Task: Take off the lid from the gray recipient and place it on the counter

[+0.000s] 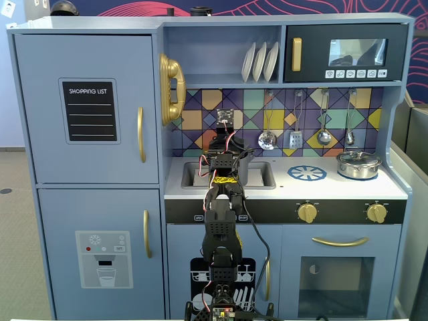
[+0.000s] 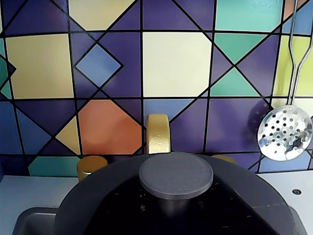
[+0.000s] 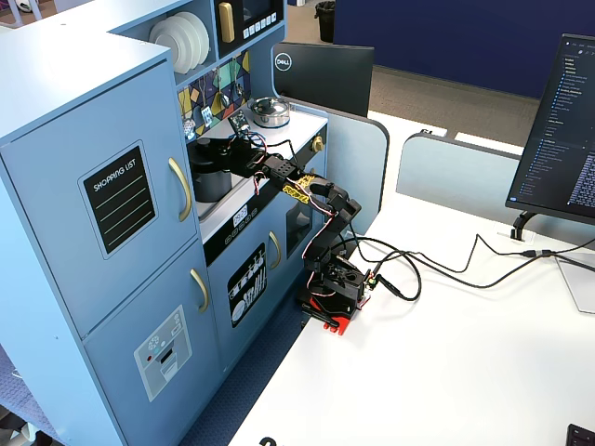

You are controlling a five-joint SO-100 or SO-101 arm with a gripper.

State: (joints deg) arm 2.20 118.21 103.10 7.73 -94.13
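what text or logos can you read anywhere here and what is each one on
"SHOPPING LIST": black chalkboard panel on the upper left cabinet door.
"DELL": back of the dark monitor beside the kitchen.
Microwave buttons, ice dispenser panel, stove knob labels, and the lit computer screen: too small to read.

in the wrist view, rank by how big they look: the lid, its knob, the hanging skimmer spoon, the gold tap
1. Lid: fills the bottom of the frame, partly because it is nearest the camera.
2. Knob.
3. Skimmer spoon: its bowl alone looks smaller than the knob.
4. Gold tap: only its top shows, so unsure against the spoon.
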